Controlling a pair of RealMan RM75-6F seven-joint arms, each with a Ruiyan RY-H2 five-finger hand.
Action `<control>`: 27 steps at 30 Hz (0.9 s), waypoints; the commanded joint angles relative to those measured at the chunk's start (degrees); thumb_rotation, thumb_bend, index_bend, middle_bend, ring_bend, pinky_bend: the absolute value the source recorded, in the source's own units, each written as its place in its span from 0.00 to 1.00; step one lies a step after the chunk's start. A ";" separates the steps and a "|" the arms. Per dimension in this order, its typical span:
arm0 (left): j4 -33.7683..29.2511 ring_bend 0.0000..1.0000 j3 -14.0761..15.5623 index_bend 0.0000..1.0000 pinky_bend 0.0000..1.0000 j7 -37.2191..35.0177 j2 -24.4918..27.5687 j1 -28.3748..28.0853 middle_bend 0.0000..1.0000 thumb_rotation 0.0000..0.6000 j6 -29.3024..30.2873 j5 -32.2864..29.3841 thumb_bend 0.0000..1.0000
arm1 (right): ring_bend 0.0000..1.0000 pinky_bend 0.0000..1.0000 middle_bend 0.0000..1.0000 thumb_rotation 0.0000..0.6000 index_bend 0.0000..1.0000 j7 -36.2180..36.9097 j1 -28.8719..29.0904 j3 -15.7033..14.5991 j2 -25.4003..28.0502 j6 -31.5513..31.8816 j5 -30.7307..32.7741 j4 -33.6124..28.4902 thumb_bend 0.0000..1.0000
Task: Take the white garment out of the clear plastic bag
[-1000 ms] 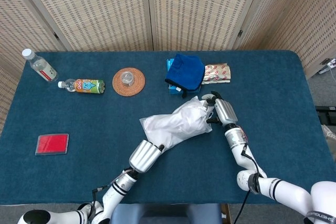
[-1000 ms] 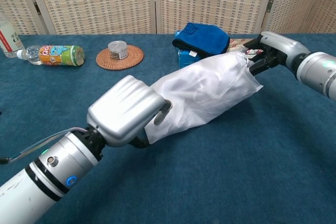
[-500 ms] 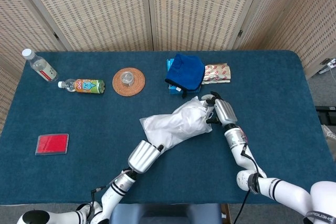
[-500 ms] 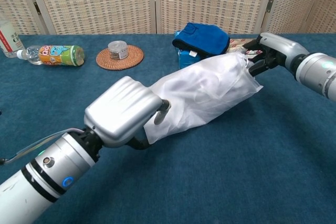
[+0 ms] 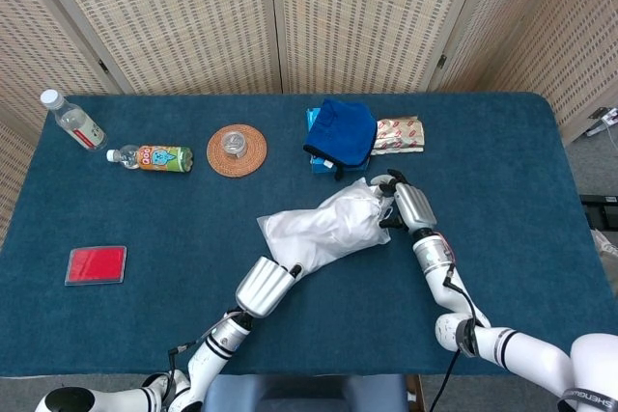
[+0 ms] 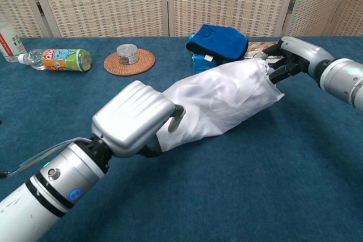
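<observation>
The clear plastic bag [image 5: 328,227] [image 6: 221,103] with the white garment inside lies slantwise on the blue table, stretched between both hands. My left hand [image 5: 266,287] [image 6: 133,120] grips the bag's near lower-left end, its fingers curled under the plastic. At the bag's far upper-right end my right hand [image 5: 404,204] [image 6: 292,55] pinches the plastic with its fingertips. The garment shows only as white folds through the plastic.
A blue cloth [image 5: 343,132] on a blue box and a snack packet [image 5: 399,135] lie just behind the bag. Further left are a woven coaster with a small tin [image 5: 237,149], a lying drink bottle [image 5: 154,157], a water bottle [image 5: 75,123] and a red card [image 5: 97,264].
Almost nothing has changed. Both hands keep their hold on the bag's ends, and the left hand has shifted only slightly.
</observation>
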 commanded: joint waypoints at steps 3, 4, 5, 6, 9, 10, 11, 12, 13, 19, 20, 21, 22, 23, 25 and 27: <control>-0.03 1.00 0.03 0.57 1.00 -0.12 0.14 0.04 1.00 1.00 0.18 0.09 0.27 | 0.05 0.22 0.27 1.00 0.90 0.04 -0.01 -0.02 -0.02 -0.06 -0.03 0.05 0.58; -0.08 1.00 0.03 0.57 1.00 -0.11 0.17 0.04 1.00 1.00 0.16 0.08 0.28 | 0.05 0.22 0.27 1.00 0.90 0.05 -0.01 -0.03 -0.05 -0.06 -0.04 0.06 0.58; -0.11 1.00 0.03 0.57 1.00 -0.10 0.21 0.03 1.00 1.00 0.20 0.11 0.29 | 0.05 0.22 0.27 1.00 0.90 0.06 -0.01 -0.02 -0.08 -0.05 -0.04 0.07 0.58; -0.13 1.00 0.03 0.57 1.00 -0.06 0.23 0.02 1.00 1.00 0.22 0.14 0.30 | 0.05 0.22 0.27 1.00 0.90 0.10 -0.01 -0.02 -0.11 -0.07 -0.04 0.09 0.59; -0.21 1.00 -0.01 0.57 1.00 -0.06 0.30 0.00 1.00 1.00 0.29 0.19 0.31 | 0.05 0.22 0.27 1.00 0.90 0.14 -0.02 -0.08 -0.22 -0.16 -0.04 0.27 0.59; -0.26 1.00 -0.07 0.57 1.00 -0.13 0.35 -0.03 1.00 1.00 0.29 0.17 0.32 | 0.05 0.22 0.27 1.00 0.90 0.19 -0.03 -0.09 -0.25 -0.18 -0.05 0.33 0.59; -0.26 1.00 -0.11 0.58 1.00 -0.17 0.42 -0.08 1.00 1.00 0.30 0.20 0.33 | 0.05 0.22 0.27 1.00 0.90 0.20 -0.03 -0.11 -0.26 -0.21 -0.07 0.38 0.59; -0.25 1.00 -0.14 0.58 1.00 -0.22 0.51 -0.16 1.00 1.00 0.30 0.27 0.34 | 0.05 0.22 0.27 1.00 0.90 0.21 -0.03 -0.14 -0.26 -0.25 -0.09 0.42 0.59; -0.22 1.00 -0.17 0.58 1.00 -0.30 0.61 -0.28 1.00 1.00 0.31 0.37 0.35 | 0.05 0.22 0.27 1.00 0.90 0.21 -0.03 -0.17 -0.28 -0.29 -0.10 0.48 0.59; 0.96 1.00 -0.17 0.59 1.00 -1.62 1.37 -1.60 1.00 1.00 0.23 1.64 0.36 | 0.05 0.22 0.27 1.00 0.90 0.24 -0.05 -0.24 -0.42 -0.45 -0.09 0.71 0.59; 1.14 1.00 -0.13 0.60 1.00 -1.96 1.45 -1.75 1.00 1.00 0.28 1.82 0.36 | 0.05 0.22 0.27 1.00 0.90 0.25 -0.07 -0.24 -0.43 -0.44 -0.09 0.72 0.58; 1.36 1.00 -0.11 0.61 1.00 -2.44 1.55 -1.90 1.00 1.00 0.43 2.02 0.36 | 0.05 0.22 0.27 1.00 0.90 0.29 -0.08 -0.23 -0.43 -0.45 -0.10 0.73 0.59; 1.53 1.00 -0.08 0.62 1.00 -2.78 1.61 -1.99 1.00 1.00 0.60 2.19 0.36 | 0.05 0.22 0.27 1.00 0.90 0.29 -0.09 -0.23 -0.42 -0.46 -0.11 0.75 0.58; 1.74 1.00 -0.04 0.63 1.00 -3.06 1.66 -2.05 1.00 1.00 0.82 2.36 0.36 | 0.05 0.22 0.27 1.00 0.90 0.29 -0.10 -0.23 -0.40 -0.47 -0.10 0.78 0.58; 2.10 1.00 0.11 0.65 1.00 -3.89 1.76 -2.09 1.00 1.00 1.29 2.66 0.36 | 0.05 0.22 0.27 1.00 0.90 0.32 -0.12 -0.21 -0.37 -0.54 -0.04 0.87 0.58; 2.47 1.00 0.24 0.67 1.00 -4.33 1.80 -2.10 1.00 1.00 1.73 2.95 0.36 | 0.05 0.22 0.27 1.00 0.90 0.33 -0.16 -0.22 -0.35 -0.54 -0.03 0.92 0.58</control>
